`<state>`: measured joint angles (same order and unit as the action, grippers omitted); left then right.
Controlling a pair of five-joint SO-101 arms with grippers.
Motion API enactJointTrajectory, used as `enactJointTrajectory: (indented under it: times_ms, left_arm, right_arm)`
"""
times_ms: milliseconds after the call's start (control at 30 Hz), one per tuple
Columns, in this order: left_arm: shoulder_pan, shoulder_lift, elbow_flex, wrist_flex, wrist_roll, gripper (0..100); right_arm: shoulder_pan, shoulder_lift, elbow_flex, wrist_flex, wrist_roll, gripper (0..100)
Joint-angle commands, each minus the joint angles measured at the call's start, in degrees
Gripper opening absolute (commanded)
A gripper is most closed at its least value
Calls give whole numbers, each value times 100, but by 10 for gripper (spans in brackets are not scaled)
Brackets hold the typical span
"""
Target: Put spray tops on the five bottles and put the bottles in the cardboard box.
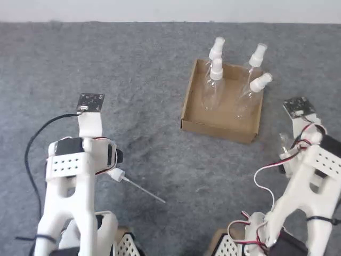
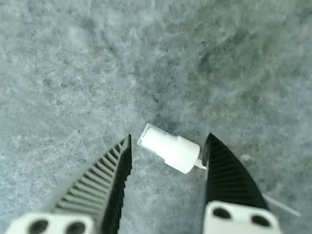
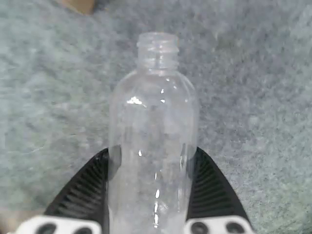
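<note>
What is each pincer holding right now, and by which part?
Right pincer holds the uncapped bottle by its body. Left pincer holds nothing: open, astride the spray top.

White spray top (image 2: 170,148) (grey carpet (image 2: 97,73))

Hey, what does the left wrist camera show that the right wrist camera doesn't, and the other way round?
Left wrist view: a white spray top lying on its side between the open fingers of the left gripper, its thin tube trailing off. Right wrist view: a clear bottle with no top, clamped in the right gripper, plus a tan corner, likely the cardboard box. Both: grey carpet underneath.
</note>
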<state>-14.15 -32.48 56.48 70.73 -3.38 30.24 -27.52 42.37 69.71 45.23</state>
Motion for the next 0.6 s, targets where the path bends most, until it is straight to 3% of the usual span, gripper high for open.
enactJointTrajectory:
  times_ms: [0,200,333,567]
  left_arm:
    - [18,695,-224,-290,53,222]
    - [18,1662,-251,-862,44,216]
    - [97,1969,-268,-1398,44,161]
    - [914,2048,-629,-1477,53,100]
  right_arm:
    - [110,-171,88,-374,70,39]
    - [277,-198,149,-505,70,39]
    - [286,-224,149,-497,70,39]
    - [286,-224,141,-497,70,39]
